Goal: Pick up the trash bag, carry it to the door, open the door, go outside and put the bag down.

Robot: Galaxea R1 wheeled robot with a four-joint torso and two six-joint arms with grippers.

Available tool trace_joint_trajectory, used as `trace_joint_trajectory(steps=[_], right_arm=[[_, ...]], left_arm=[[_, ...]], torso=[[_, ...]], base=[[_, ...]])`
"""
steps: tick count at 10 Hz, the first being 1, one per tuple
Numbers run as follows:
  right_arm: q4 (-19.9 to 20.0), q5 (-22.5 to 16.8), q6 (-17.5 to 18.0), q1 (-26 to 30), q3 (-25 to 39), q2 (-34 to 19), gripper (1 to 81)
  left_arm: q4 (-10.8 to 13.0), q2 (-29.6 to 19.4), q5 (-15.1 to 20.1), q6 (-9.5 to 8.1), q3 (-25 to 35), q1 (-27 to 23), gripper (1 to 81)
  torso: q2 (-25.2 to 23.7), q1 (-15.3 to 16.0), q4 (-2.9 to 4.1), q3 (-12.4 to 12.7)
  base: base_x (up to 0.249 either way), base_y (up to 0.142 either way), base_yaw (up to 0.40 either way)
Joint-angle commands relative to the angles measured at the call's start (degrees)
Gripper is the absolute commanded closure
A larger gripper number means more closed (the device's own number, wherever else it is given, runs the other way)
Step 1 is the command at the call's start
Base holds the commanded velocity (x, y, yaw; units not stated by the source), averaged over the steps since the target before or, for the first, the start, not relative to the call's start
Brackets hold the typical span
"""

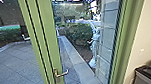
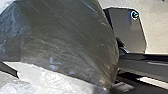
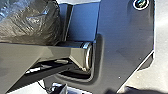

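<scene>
At the green-framed glass door (image 1: 50,43), shut by the look of it, treat opening as the step in hand. Press the lever handle (image 1: 62,74) fully before moving the door, then swing smoothly. Keep the dark trash bag (image 2: 72,37), close beside the robot's plate (image 2: 130,30), away from handle and door frame (image 1: 130,34); thin plastic, likely to snag. Cannot tell either gripper's state. Mind the pale wall (image 1: 145,23) and dark-rimmed bin (image 1: 147,77) at right when turning. Beyond the glass, look for room on the paved yard (image 1: 15,65), minding the low kerb (image 1: 73,55).
</scene>
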Motion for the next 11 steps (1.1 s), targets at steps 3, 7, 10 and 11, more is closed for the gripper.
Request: trace_joint_trajectory(steps=[3, 7, 10, 11], right_arm=[[0.30, -3.32, -0.13, 2.01, 2.20, -2.35, 1.0], [0.30, -3.40, -0.13, 2.01, 0.08, -2.70, 1.0], [0.30, -3.40, -0.12, 2.10, -0.01, -2.53, 1.0], [0.30, -3.40, -0.12, 2.10, 0.07, -2.44, 1.0]], left_arm=[[0.11, -1.79, 3.28, 0.44, 1.74, -1.95, 81.1], [0.11, -2.58, 3.28, 0.44, 1.39, -1.95, 81.1], [0.29, -2.31, 3.36, 0.44, 1.39, -2.04, 81.1], [0.37, -2.14, 3.28, 0.44, 1.39, -1.95, 81.1]], torso=[[0.00, 0.03, 0.00, 0.00], [0.00, 0.03, 0.00, 0.00], [0.00, 0.03, 0.00, 0.00], [0.00, 0.03, 0.00, 0.00]], base=[[0.000, 0.000, 0.352], [0.000, 0.000, 0.352], [0.000, 0.000, 0.350], [0.000, 0.000, 0.345]])
